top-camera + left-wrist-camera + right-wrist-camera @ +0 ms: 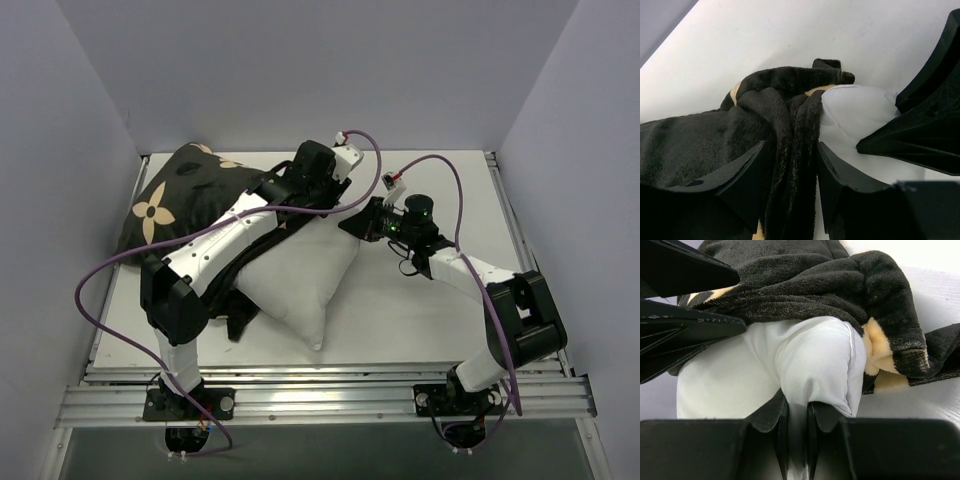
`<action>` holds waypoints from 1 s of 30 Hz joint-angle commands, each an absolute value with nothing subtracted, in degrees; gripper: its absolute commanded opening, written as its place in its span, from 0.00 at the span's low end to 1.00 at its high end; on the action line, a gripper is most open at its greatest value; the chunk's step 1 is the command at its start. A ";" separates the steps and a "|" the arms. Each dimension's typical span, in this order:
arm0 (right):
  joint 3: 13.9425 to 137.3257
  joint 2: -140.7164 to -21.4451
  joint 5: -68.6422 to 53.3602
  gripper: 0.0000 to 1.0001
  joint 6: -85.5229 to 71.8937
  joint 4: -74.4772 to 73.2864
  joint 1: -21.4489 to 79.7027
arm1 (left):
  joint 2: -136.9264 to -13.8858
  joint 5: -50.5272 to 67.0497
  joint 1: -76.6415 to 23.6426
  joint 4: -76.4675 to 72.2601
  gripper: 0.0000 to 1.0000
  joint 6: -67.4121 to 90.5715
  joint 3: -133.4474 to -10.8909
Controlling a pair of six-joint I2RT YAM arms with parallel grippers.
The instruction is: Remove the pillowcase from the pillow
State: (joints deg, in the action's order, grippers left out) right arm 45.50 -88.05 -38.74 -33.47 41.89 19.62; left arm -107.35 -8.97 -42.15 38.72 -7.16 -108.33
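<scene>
While pinching a bunched fold of the pillowcase [170,200], heaped far left, in the left gripper [790,155] and clamping the right corner of the pillow [300,280], lying centre-left, in the pressed-together right gripper [797,410], risking losing that thin hold through fabric drag.

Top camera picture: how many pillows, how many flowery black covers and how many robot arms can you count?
white pillow: 1
black flowery pillowcase: 1
robot arms: 2, the left arm and the right arm
Total: 4
</scene>
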 commanded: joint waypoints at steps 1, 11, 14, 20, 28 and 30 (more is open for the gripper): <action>46.32 -84.99 -39.99 0.00 -32.17 42.71 20.39 | -105.55 -10.55 -41.31 39.90 0.51 -8.70 -108.46; 46.49 -84.11 -39.55 0.00 -31.20 41.05 20.57 | -107.14 -11.86 -40.61 39.64 0.34 -8.88 -107.84; 46.67 -83.15 -39.55 0.00 -30.94 40.17 20.65 | -107.75 -12.04 -39.99 39.64 0.11 -8.79 -107.84; 47.72 -75.96 -39.55 0.00 -28.49 33.06 20.83 | -109.16 -17.04 -36.58 37.80 0.02 -8.18 -108.01; 51.06 -57.07 -36.65 0.00 -24.26 13.56 20.39 | -112.93 -30.56 -29.97 37.01 0.02 -9.13 -114.77; 51.68 -53.98 -35.69 0.00 -24.43 9.87 20.22 | -113.55 -31.81 -29.10 36.74 0.02 -10.28 -115.57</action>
State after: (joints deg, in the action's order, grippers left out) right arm 46.87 -61.39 -34.83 -25.71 14.96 20.78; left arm -112.57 -22.35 -31.83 39.40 -7.94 -111.96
